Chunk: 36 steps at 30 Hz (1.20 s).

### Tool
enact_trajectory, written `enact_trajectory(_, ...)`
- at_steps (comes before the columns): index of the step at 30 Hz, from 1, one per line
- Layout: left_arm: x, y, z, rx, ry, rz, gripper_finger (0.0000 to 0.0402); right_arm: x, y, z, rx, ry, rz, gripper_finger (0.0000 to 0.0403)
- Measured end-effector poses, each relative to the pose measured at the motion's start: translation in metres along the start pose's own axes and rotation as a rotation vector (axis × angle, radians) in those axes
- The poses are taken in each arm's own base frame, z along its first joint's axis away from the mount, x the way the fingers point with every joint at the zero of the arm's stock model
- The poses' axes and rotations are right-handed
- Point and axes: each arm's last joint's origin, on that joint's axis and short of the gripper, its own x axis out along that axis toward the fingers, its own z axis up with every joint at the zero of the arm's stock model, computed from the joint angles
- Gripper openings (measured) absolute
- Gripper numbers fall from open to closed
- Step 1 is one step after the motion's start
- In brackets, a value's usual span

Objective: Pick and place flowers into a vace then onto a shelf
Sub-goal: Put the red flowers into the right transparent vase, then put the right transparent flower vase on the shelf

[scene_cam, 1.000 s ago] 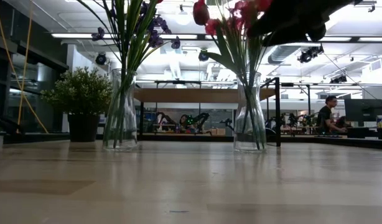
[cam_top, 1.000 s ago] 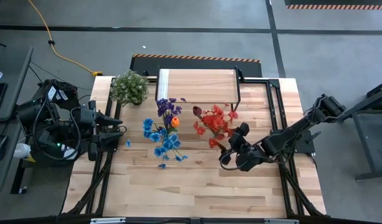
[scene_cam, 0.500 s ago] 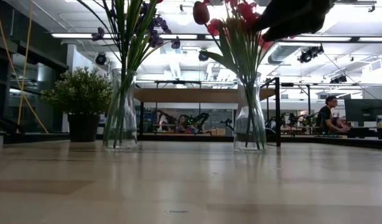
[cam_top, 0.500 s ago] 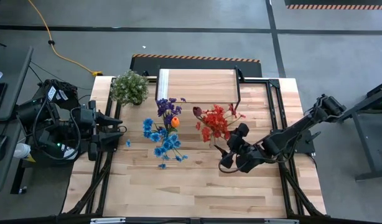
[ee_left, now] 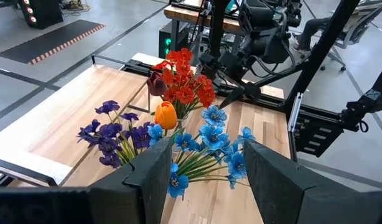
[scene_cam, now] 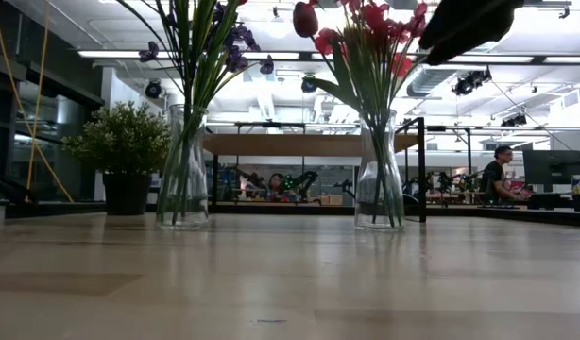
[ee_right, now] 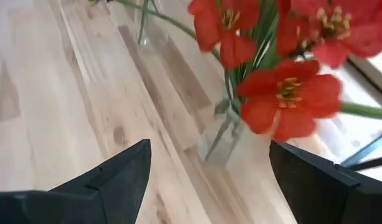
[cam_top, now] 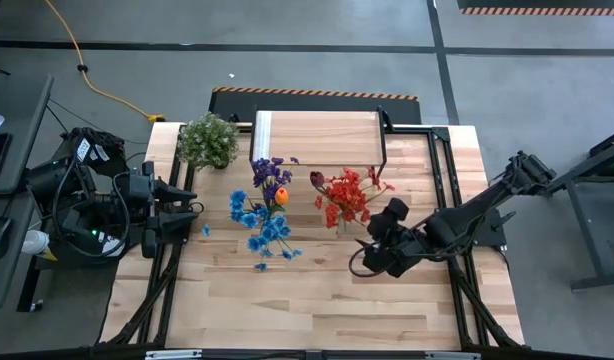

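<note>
On the desk (cam_top: 317, 310) two glass vases stand near the middle, a little toward the far edge. The left vase (scene_cam: 183, 168) holds the blue, purple and orange flowers (cam_top: 262, 205); the right vase (scene_cam: 379, 172) holds the red and dark maroon flowers (cam_top: 343, 196). The shelf (cam_top: 315, 138) stands just behind them at the far edge, with nothing on its top. A potted plant (cam_top: 208, 140) sits at the far left corner. The right gripper (cam_top: 370, 258) hangs above the desk just beside the red flowers, toward the right edge; its jaws are released and wide, grasping nothing. The left gripper (cam_top: 192, 210) waits at the left edge, its jaws parted and empty.
</note>
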Motion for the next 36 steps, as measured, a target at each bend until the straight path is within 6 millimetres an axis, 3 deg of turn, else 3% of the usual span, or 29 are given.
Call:
enact_trajectory(13,0.0,0.0,0.0,0.009,0.0,0.0,0.0232,-0.012,0.001,-0.013,0.054,0.35,0.157,0.0314)
enact_trajectory(18,0.0,0.0,0.0,0.011,0.0,0.0,0.0232,-0.027,0.011,-0.027,0.001,0.379,0.2,0.0314)
enact_trajectory(28,0.0,-0.001,0.0,0.011,0.002,0.0,0.0232,-0.063,0.027,-0.06,0.114,0.466,0.244,0.0314)
enact_trajectory(36,0.002,-0.006,-0.002,0.003,0.003,0.005,0.0232,-0.073,0.039,-0.085,0.17,0.521,0.195,0.0314)
